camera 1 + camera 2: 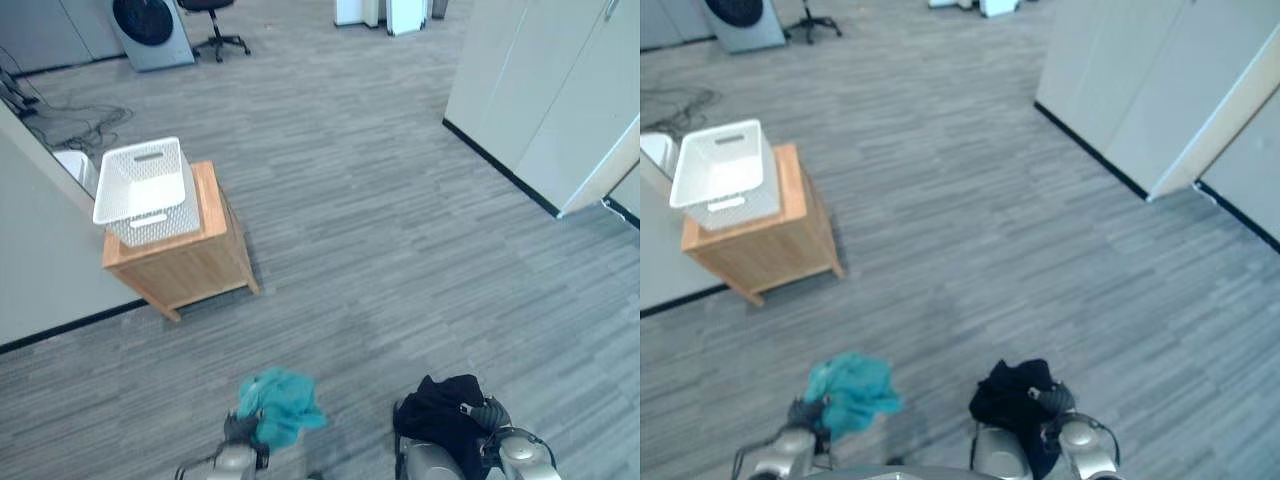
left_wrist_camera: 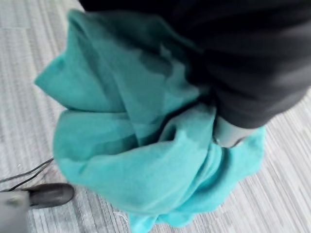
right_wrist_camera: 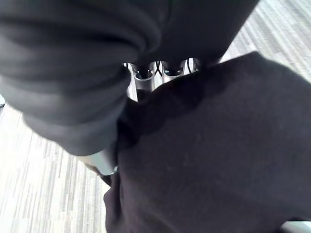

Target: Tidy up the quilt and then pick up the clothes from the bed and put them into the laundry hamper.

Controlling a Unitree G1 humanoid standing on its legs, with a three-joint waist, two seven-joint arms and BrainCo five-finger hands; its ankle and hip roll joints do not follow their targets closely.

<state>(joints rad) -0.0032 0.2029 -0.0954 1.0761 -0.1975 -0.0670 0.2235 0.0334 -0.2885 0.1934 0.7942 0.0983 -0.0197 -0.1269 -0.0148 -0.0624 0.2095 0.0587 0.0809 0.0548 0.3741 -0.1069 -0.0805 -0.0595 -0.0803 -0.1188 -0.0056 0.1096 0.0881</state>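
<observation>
A bunched teal garment point(image 1: 279, 404) hangs from my left hand point(image 1: 241, 430) low in the head views; in the left wrist view the teal cloth point(image 2: 146, 141) wraps round my curled fingers. My right hand point(image 1: 488, 415) holds a black garment point(image 1: 444, 414) at the bottom right; its wrist view shows the black cloth point(image 3: 214, 160) bunched under the fingers point(image 3: 146, 77). The white laundry hamper point(image 1: 148, 190) stands on a small wooden cabinet point(image 1: 190, 262) to the upper left, a good way off from both hands.
Grey striped carpet floor point(image 1: 380, 230) spreads between me and the cabinet. White wardrobe panels point(image 1: 550, 90) line the right side. A washing machine point(image 1: 150, 30) and an office chair point(image 1: 215, 25) stand at the far back. A grey wall point(image 1: 40, 240) runs along the left.
</observation>
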